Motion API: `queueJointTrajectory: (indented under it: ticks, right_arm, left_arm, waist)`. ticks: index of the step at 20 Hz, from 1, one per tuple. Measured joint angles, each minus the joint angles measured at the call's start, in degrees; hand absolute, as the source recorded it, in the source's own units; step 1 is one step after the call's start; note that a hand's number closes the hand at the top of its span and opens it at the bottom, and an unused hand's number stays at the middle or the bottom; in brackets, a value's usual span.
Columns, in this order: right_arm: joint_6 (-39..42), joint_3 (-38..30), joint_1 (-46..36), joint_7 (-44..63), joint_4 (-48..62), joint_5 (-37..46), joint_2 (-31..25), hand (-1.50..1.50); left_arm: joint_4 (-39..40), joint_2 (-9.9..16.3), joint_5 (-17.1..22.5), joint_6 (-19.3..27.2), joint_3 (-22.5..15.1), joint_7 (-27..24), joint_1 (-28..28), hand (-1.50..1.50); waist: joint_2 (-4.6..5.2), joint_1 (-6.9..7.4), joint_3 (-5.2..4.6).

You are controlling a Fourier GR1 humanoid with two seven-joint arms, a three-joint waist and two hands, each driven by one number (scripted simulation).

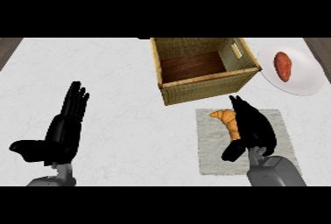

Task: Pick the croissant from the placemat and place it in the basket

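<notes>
The right robot hand is lying over the croissant on the placemat, fingers straight, not gripping. The left robot hand is resting open on the desk, the basket sitting beyond.

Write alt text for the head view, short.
The right hand lies over a croissant on a grey placemat, just below an open wicker basket. The left hand rests open at the left; a plate holds a sweet potato.
</notes>
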Motion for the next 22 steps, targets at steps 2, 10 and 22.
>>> queueJointTrajectory:
  ticks: [2,10,22]
  right_arm:
    - [0.03,-0.85,0.37,-1.09,0.56,0.38,0.32,-1.50]
    - [-0.64,-3.13,-0.18,-3.53,3.88,2.94,2.43,-1.50]
    - [-0.01,-4.43,-3.90,-12.19,12.11,5.02,0.37,1.50]
  left_arm:
    - [-0.57,-0.19,0.04,-0.71,0.15,-0.28,0.83,0.00]
    - [-1.09,-1.01,-0.88,-1.82,0.96,0.34,0.89,0.00]
    - [0.45,-1.61,-1.37,-2.71,2.00,-0.38,0.28,0.00]
  waist:
    - [-0.01,0.00,0.00]
    - [-0.01,0.00,0.00]
    - [-0.34,0.01,-0.33]
